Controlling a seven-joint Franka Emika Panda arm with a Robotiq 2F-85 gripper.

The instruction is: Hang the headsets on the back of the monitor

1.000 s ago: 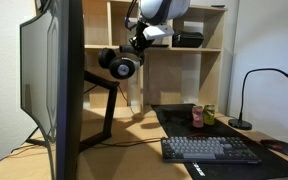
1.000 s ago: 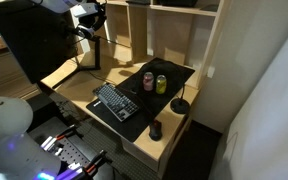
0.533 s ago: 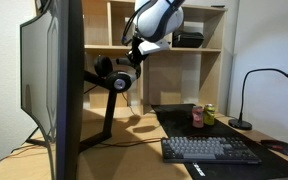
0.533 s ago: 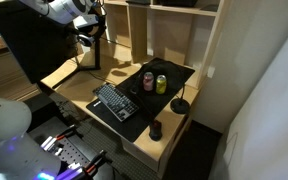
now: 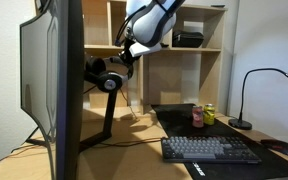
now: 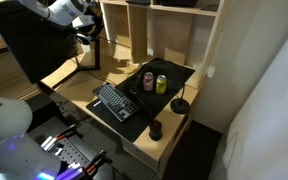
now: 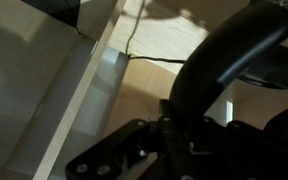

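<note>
Pale wooden shelving behind, tabletop (image 5: 134, 130) below with keyboard (image 5: 209, 150), two cans (image 5: 202, 116) and desk lamp (image 5: 241, 123) well off to one side. Headsets (image 5: 106, 78) held in the air above the tabletop, just beside the black back of the monitor (image 5: 59, 90) and close to its slanted stand arm (image 5: 109, 105). Hanging below the jaws and toward the monitor from them, earcups down, headband (image 7: 224, 60) arching up into the grip, long axis slanted. Jaws apparently pinched on the headband, though fingertips hidden in every view. Only a small sideways gap to the screen's back. Top edge of the monitor cut off by the frame in both exterior views. Headsets (image 6: 88, 42) dark on dark in an exterior view, so contact with the stand arm impossible to tell. Wrist view filled with blurred black arc and mount, no monitor surface identifiable.
</note>
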